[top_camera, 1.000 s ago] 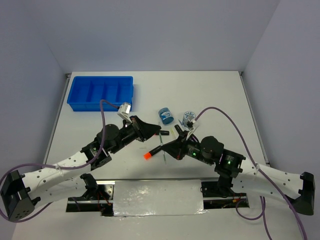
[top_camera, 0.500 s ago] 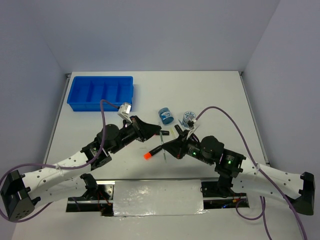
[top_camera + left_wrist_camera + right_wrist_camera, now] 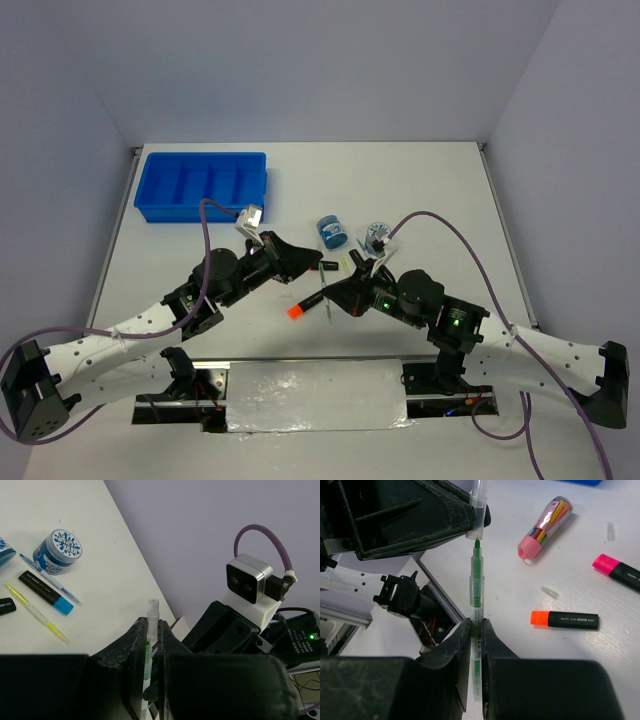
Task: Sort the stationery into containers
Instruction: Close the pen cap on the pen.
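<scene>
My left gripper is shut on a clear pen cap. My right gripper is shut on a thin green pen, whose tip points at the cap's opening and sits just short of it. On the table lie an orange-ended black marker, a pink-ended marker, a pink tube, a blue-ended marker, a yellow pen, a blue pen and two round blue jars. The blue tray stands at the far left.
A small clear cap lies on the table near the orange-ended marker. The two arms meet above the middle of the white table. The table's metal front edge runs between the arm bases.
My right gripper has edged slightly left, bringing the green pen's tip closer to the cap. The left gripper has stayed put.
</scene>
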